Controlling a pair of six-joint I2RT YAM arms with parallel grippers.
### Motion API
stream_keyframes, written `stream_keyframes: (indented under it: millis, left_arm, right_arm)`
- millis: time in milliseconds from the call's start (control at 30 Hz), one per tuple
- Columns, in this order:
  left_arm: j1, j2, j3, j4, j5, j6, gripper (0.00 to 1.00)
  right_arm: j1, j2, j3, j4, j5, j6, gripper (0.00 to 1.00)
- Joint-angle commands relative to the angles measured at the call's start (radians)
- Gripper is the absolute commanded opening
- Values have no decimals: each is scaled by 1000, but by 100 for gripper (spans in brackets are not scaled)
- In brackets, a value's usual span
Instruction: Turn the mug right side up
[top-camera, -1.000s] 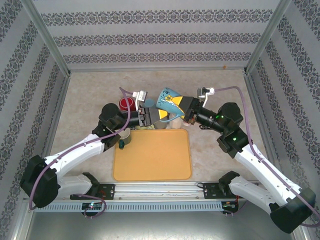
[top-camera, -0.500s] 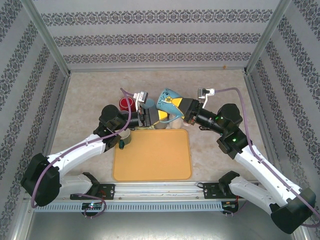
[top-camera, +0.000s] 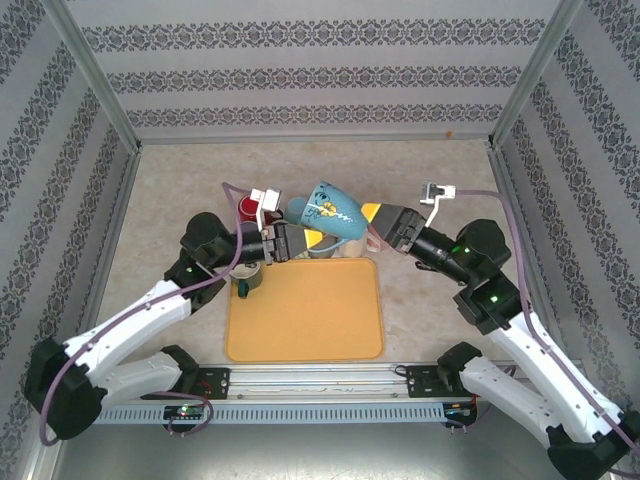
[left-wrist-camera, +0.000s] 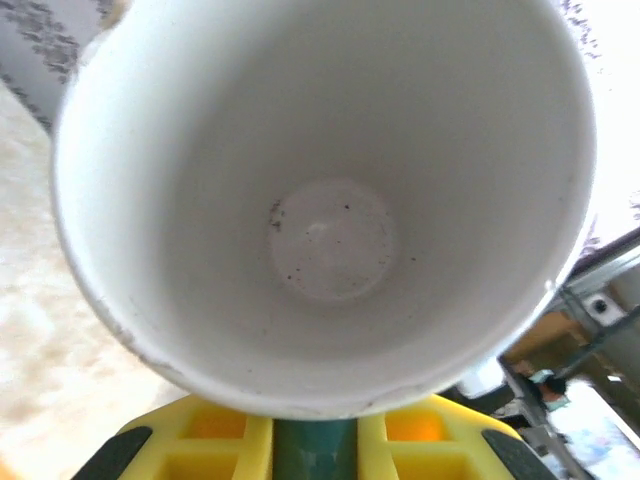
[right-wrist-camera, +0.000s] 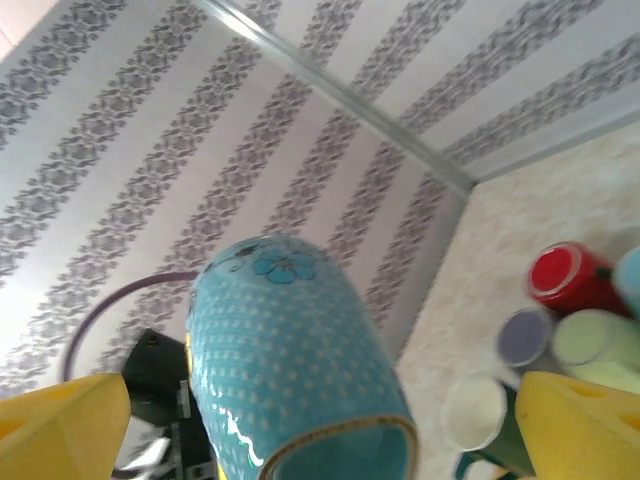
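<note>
Orange rectangular plastic tray (top-camera: 305, 310) lies flat on the desk (top-camera: 180, 190), nearest the arm bases. Dark green cup (top-camera: 246, 279) stands just beside the tray's far left corner.

Left tool (top-camera: 300, 240), just past the tray's far edge: yellow fingers (left-wrist-camera: 225, 440) pressed together, pinching a teal part of the mug at its rim. Left wrist view looks straight into the white inside of the mug.

Light-blue ceramic mug with a raised dot pattern and flower print (top-camera: 330, 213): held tilted, not upright, between the two tools, over the tray's far edge. Mouth faces the left tool.

Right tool (top-camera: 378, 224): fingers spread wide, clear of the mug on either side, not touching it.

Farther back left, near the mug: red round cup (top-camera: 248, 207). Right wrist view also gives a lavender cup (right-wrist-camera: 525, 336) and a pale green cup (right-wrist-camera: 592, 340) beside it.

Patterned striped walls (top-camera: 310, 70) close the far side.
</note>
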Motion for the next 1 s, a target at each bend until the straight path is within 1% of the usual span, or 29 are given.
stream_keyframes:
  millis: [0,67,133,200,267,400,467,533,633,767,833,967]
  left_arm:
    - [-13,-96,112,-409,-172,346,0]
    - [-33,-129,147,-583,-289,437,0]
    - [-65,-157,163,-705,-414,474,0]
    - [-107,-169,159,-784,-500,483,0]
    - [-168,-167,156,-861,-599,492,0]
    - [-318,-128,171,-999,-835,486,0]
    - [-375,-104,178,-1049,-955,456,0]
    - [-411,-73,176,-1068,-1032,434,0]
    - [-448,1,166,-1073,-1109,398,0]
    - [-463,78,143,-1024,-1160,351,0]
    - [-462,102,127,-1005,-1198,328,0]
    - [-463,149,111,-986,-1251,284,0]
  right_arm:
    - [-36,-35,100,-277,147,-242,97]
    - [-62,-31,143,-393,171,-323,94]
    - [-71,-20,181,-488,199,-385,93]
    - [-71,-13,198,-536,225,-437,91]
    - [-71,-2,214,-564,218,-498,90]
    - [-70,44,282,-670,232,-602,89]
    - [-70,43,283,-675,225,-638,88]
    - [-68,36,275,-666,233,-658,87]
    - [-61,23,259,-643,204,-696,87]
    - [-53,72,311,-725,242,-657,86]
    - [-46,87,311,-737,216,-651,88]
    - [-1,68,263,-706,263,-639,91]
